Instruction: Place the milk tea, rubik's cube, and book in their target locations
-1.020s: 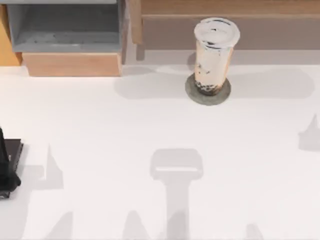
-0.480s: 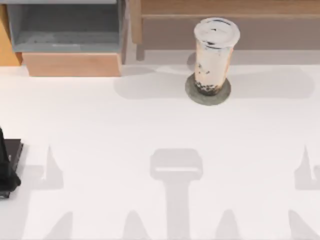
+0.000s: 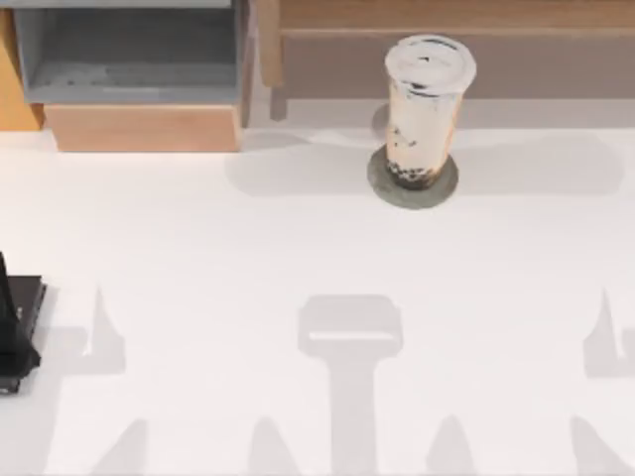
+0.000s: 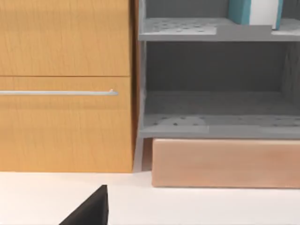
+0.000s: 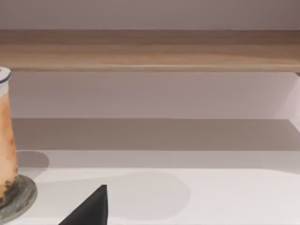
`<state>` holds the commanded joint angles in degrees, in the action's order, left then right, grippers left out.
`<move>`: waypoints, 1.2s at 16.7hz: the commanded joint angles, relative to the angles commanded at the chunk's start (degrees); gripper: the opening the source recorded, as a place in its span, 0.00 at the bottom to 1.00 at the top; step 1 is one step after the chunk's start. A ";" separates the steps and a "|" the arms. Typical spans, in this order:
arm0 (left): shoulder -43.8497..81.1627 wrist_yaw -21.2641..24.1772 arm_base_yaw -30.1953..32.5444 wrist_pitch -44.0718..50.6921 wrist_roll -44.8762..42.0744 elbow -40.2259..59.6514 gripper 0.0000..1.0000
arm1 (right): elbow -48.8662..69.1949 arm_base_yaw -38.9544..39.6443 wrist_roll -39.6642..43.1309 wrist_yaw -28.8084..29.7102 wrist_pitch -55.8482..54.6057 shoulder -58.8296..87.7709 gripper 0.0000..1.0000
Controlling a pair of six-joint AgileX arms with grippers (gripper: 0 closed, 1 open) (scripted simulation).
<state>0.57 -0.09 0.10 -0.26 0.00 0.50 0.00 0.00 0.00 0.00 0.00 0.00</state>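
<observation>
The milk tea (image 3: 425, 109), a tall clear cup with a white lid, stands upright on a round grey coaster (image 3: 382, 188) at the back of the table, right of centre. The same milk tea (image 5: 5, 140) and coaster (image 5: 23, 197) appear in the right wrist view. The book (image 4: 255, 11), teal-blue with white page edges, stands on the upper grey shelf (image 4: 187, 33) in the left wrist view. The rubik's cube is out of view. A black part of my left gripper (image 4: 91, 211) and of my right gripper (image 5: 91, 211) pokes into each wrist view, touching nothing.
A grey open cabinet (image 3: 129, 50) on a wooden base (image 3: 144, 127) stands at the back left, with a wooden drawer front and metal handle (image 4: 58, 93) beside it. A long wooden shelf (image 3: 446, 20) runs along the back right. A flat black slab (image 3: 18, 332) lies at the left edge.
The shadow at the table's right edge slid toward the front, and more pointed shadows appeared along the front edge. The milk tea stayed put.
</observation>
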 joint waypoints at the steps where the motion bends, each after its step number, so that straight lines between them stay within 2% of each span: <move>1: 1.19 -0.18 0.20 -0.54 0.00 1.00 1.00 | 0.00 0.00 0.00 0.00 0.00 0.00 1.00; 4: 8.36 -1.20 1.35 -3.57 0.00 6.86 1.00 | 0.00 0.00 0.00 0.00 0.00 0.00 1.00; 7: 20.76 -2.75 3.10 -8.11 -0.03 15.80 1.00 | 0.00 0.00 0.00 0.00 0.00 0.00 1.00; 14: 62.96 -7.13 8.18 -20.65 0.13 40.79 1.00 | 0.00 0.00 0.00 0.00 0.00 0.00 1.00; 20: 92.49 -10.43 12.10 -30.55 0.34 60.22 1.00 | 0.00 0.00 0.00 0.00 0.00 0.00 1.00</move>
<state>93.06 -10.52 12.20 -30.81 0.34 60.71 0.00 0.00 0.00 0.00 0.00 0.00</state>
